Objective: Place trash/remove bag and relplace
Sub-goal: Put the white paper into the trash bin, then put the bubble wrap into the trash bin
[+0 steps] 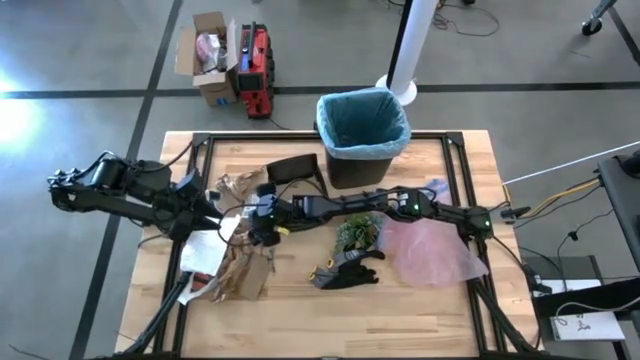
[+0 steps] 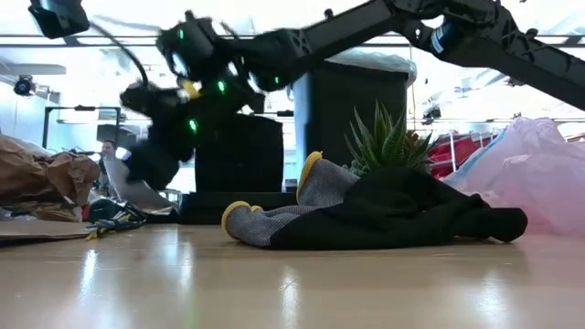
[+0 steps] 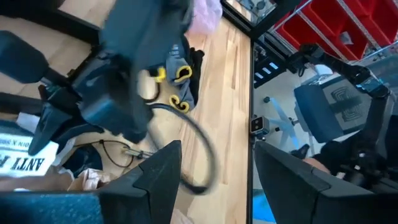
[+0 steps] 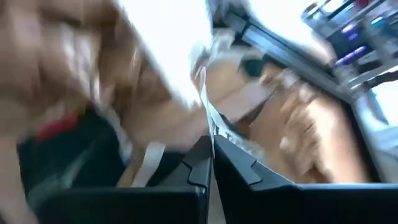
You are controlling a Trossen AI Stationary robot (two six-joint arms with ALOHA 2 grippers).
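The black bin [image 1: 362, 150] with the teal-blue bag [image 1: 362, 118] lining it stands at the table's far edge. The trash, crumpled brown paper [image 1: 243, 270] and white scraps [image 1: 226, 230], lies at the table's near left. My right gripper [image 4: 210, 155] reaches across the table from the right, low over this litter [image 1: 260, 230], and is shut on the thin edge of a white scrap. My left gripper [image 3: 217, 180] hovers just to its left [image 1: 210, 212], open, with nothing between its fingers. My right gripper pinches a thin white paper edge [image 4: 206, 109] between its two shut fingers, coming in slanting downward from the table's right. The edge stands out beyond the fingertips. The blur hides how much of the scrap is held and whether it is lifted.
A pink plastic bag [image 1: 432, 250], a green plant tuft [image 1: 357, 232] and a black-and-yellow glove [image 1: 345, 270] lie right of the litter. A flat black box [image 1: 292, 168] sits beside the bin. The right arm's cable [image 3: 199, 143] loops in front of my left gripper.
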